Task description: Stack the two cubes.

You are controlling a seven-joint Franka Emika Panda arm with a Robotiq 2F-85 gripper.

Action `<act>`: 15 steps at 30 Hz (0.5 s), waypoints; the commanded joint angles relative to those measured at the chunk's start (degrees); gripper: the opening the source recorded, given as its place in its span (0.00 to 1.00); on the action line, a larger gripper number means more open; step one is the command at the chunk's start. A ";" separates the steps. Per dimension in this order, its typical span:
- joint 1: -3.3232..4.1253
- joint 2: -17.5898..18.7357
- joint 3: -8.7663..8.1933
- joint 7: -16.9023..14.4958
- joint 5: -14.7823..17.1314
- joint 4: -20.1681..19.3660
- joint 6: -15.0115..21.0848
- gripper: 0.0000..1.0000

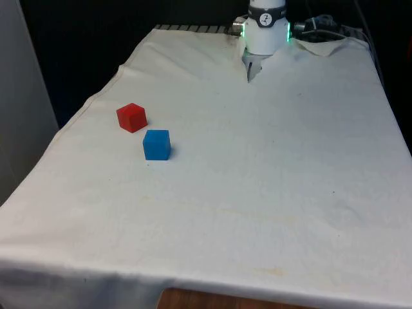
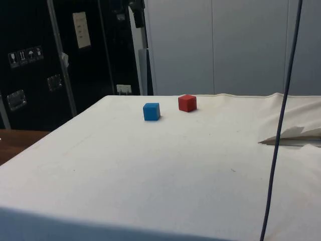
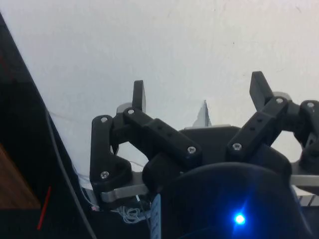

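Gripper (image 3: 199, 97) has its fingers spread wide w/ nothing between them. Red cube (image 1: 131, 117) and blue cube (image 1: 156, 144) sit just beside each other, not touching, towards the front view's left. Both look well apart from the gripper, so prob a long reach first.

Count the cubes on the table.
2. The red cube sits near the front view's left edge; the blue cube sits just beside it, apart, nearer the front camera.

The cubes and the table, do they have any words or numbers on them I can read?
Red cube: no writing.
Blue cube: no writing.
White cloth: no writing.
Pale sheet on the dark cabinets in the side view: lines too small to read.
Small sign stickers on the cabinets: too blurred to read.
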 commanded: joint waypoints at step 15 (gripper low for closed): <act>-0.29 -0.97 -1.49 -1.72 -0.40 -7.22 6.65 1.00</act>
